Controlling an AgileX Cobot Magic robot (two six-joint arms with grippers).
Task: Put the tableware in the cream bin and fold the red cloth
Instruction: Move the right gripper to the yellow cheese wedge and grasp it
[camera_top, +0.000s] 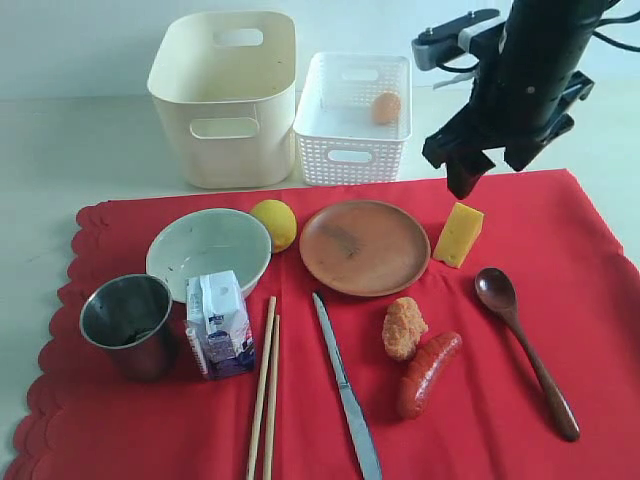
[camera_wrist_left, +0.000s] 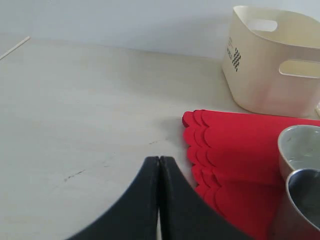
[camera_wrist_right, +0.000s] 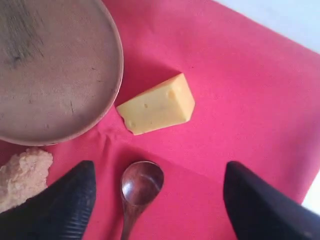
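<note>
Two: right hand (camera_wrist_right: 158, 174) wide over cheese (camera_wrist_right: 157, 104), left hand (camera_wrist_left: 159, 165) closed beside red cloth (camera_wrist_left: 235, 145) edge

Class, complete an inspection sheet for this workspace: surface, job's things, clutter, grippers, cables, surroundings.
Surface: pale table; red cloth spread flat, unfolded.
Job's things: cream bin, nothing seen inside; bowl, steel cup, plate, chopsticks, knife, spoon all on the cloth.
Clutter: lemon, milk carton, cheese, nugget, sausage on cloth; egg in white basket.
Grippers: left gripper shut over bare table; right gripper open above cheese.
Cables: black cables beside right arm.
Surroundings: plain wall, nothing else seen.
</note>
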